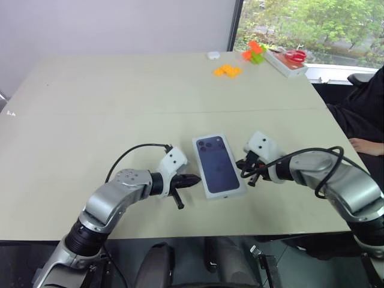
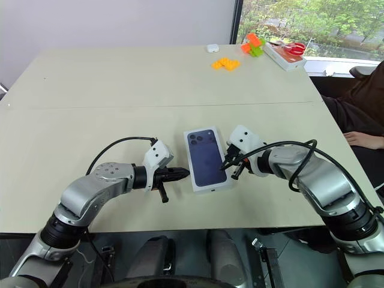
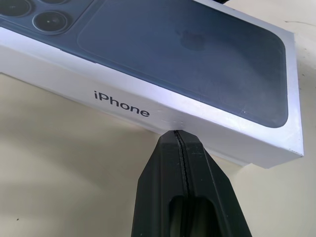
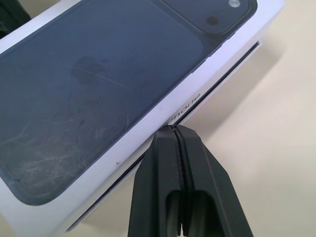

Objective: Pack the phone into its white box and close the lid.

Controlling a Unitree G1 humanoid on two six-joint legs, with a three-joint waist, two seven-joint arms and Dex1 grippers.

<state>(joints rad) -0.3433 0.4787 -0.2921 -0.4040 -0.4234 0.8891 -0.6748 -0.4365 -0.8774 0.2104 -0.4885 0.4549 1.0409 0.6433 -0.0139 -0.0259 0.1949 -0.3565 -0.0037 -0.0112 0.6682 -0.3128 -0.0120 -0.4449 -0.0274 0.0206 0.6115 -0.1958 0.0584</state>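
A pale beige table (image 1: 120, 120) fills the scene, a seam running across its middle and a plain grey wall (image 1: 114, 24) rising behind its far edge. At the near left, the left gripper (image 1: 193, 179) points rightward, its two black fingers pressed together on nothing, the tip meeting the left long side of the lid (image 1: 219, 165). In the left wrist view the joined tip touches that white side wall just below the printed "iPhone" lettering (image 3: 121, 104). The lid, its outer face bearing a dark phone image, lies flat near the table's front edge, covering the white box (image 4: 232, 74); in the right wrist view a thin dark gap along the right side shows it is not fully seated. Just right of it the right gripper (image 1: 243, 164) points leftward, fingers likewise pressed together and holding nothing, its tip at the lid's right side. The phone itself cannot be seen. At the far right of the table lie yellow-orange blocks (image 1: 227, 70), orange and green pieces (image 1: 254, 52), a small white object (image 1: 213, 55) and a white tray with red scissors (image 1: 288, 62). A window (image 1: 312, 24) shows green trees, and a person's hand (image 1: 367, 146) rests at the right edge.
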